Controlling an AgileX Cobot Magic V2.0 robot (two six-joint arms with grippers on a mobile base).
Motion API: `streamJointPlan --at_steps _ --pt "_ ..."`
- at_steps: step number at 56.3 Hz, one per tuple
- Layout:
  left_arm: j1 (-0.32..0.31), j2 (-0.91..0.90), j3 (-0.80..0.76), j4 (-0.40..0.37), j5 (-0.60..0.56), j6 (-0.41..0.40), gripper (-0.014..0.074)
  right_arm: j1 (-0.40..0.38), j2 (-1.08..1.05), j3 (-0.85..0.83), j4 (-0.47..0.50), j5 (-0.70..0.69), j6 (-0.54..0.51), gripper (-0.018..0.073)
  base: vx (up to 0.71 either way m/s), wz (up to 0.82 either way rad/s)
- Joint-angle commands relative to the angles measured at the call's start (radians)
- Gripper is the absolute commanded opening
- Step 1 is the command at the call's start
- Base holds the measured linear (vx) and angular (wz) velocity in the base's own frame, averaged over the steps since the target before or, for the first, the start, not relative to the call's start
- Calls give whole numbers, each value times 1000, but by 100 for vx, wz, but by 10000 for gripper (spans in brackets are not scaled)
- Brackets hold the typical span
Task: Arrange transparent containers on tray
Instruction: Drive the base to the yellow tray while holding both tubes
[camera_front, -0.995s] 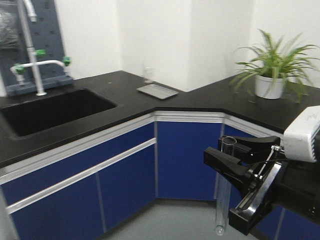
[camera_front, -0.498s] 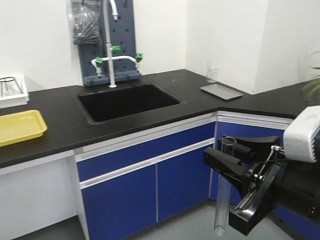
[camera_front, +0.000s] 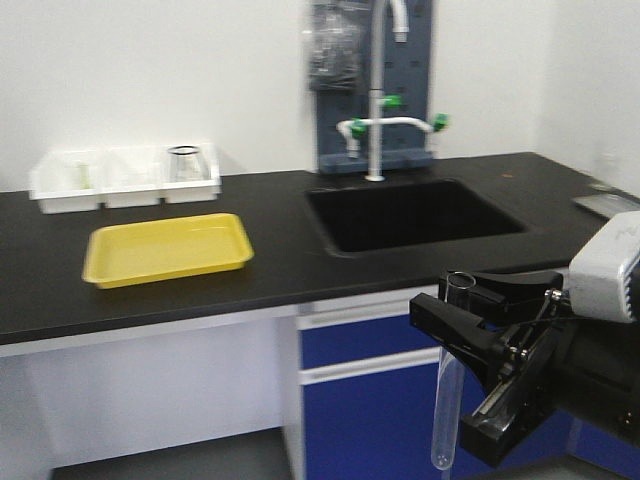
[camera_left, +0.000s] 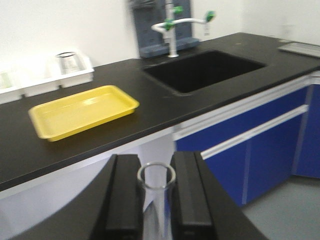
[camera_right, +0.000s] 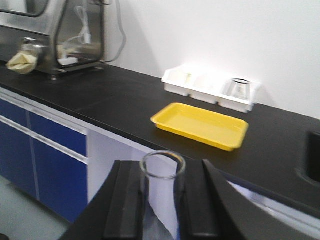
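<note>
The first test tube (camera_left: 155, 207) stood upright at the bottom centre of the left wrist view with its open rim uppermost. The black jaws of the left gripper (camera_left: 156, 172) were drawn narrow against its glass on both sides. The second test tube (camera_right: 161, 197) sat the same way at the bottom centre of the right wrist view, pinched by the narrow-set jaws of the right gripper (camera_right: 162, 172). In the front view the right gripper (camera_front: 452, 305) filled the lower right of the frame. The second test tube (camera_front: 445, 420) hung down from it, its rim just above the jaws and its rounded bottom well below them, in front of the blue cabinet doors (camera_front: 365, 400). Both tubes were held off the bench (camera_front: 40, 290), well apart from the yellow tray (camera_front: 165, 248), which lay flat on the black bench top at the left of the front view. Just behind the tray, against the white wall, stood a row of white bins (camera_front: 120, 188), and the right-hand one held a tripod stand (camera_front: 185, 163). To the right of the tray a black sink (camera_front: 410, 215) was set into the bench, with a white tap with green handles (camera_front: 375, 140) and a grey pegboard (camera_front: 418, 60) behind it. A flat metal tray (camera_left: 300, 48) rested on the bench at the upper right edge of the left wrist view.
</note>
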Motion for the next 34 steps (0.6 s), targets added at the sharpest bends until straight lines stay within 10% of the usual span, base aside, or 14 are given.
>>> streamJointPlan --at_steps 1,34 --pt "-6 1 -27 -4 -75 -8 -3 -3 -19 -31 26 -13 -4 -13 22 71" --pt "-6 1 -27 -4 -75 -8 -3 -3 -19 -31 26 -12 -4 -13 28 48"
